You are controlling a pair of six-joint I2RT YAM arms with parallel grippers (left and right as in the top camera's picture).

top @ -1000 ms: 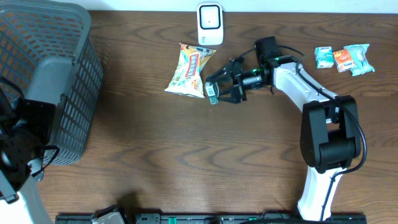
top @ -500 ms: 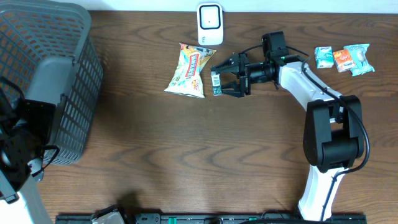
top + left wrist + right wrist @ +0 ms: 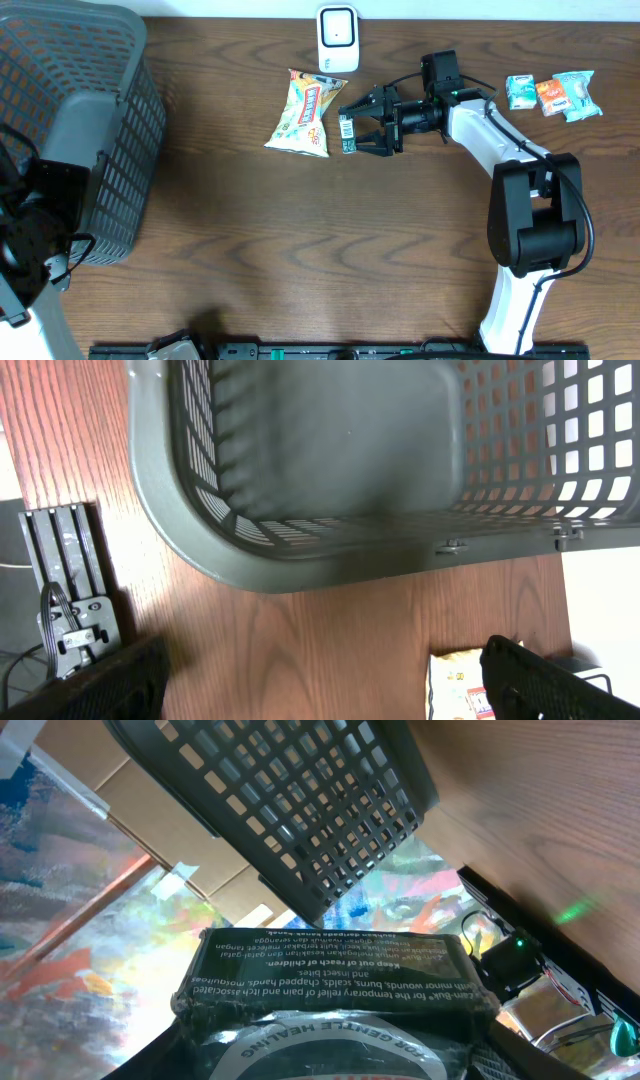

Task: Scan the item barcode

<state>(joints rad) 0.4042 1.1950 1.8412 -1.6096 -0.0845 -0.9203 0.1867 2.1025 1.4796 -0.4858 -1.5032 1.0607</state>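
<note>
Right hand (image 3: 353, 128) clamped on a dark packet (image 3: 346, 131), one finger on each side; white barcode label faces up in the overhead view. Right wrist view: packet (image 3: 335, 990) fills the lower frame, small printed warning text along its edge. The packet sits just right of a yellow snack bag (image 3: 305, 112), not touching as far as I can tell, and below the white scanner (image 3: 337, 38), apart from it. Cannot tell if the packet is off the wooden surface (image 3: 300, 240). Three small sachets (image 3: 552, 94) lie far right. Left hand (image 3: 325, 665) has its fingers (image 3: 95, 690) spread wide, holding nothing, beside the grey basket (image 3: 300, 560).
</note>
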